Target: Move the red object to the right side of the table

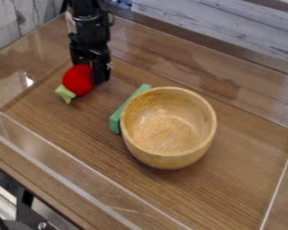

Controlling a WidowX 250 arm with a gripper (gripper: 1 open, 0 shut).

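Strawberry-like red object (pixel 76 80) on the table (pixel 230 171), touching the wide-spread hand (pixel 94 74).

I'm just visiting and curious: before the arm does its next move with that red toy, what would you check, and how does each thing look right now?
1. Hand open: ok.
2. Hand down at the red object: ok.
3. Fingers astride the toy: cannot tell.
4. Toy lying on the table, not held: ok.
5. Path rightward clear: not ok, the wooden bowl and the flat green piece lie that way.
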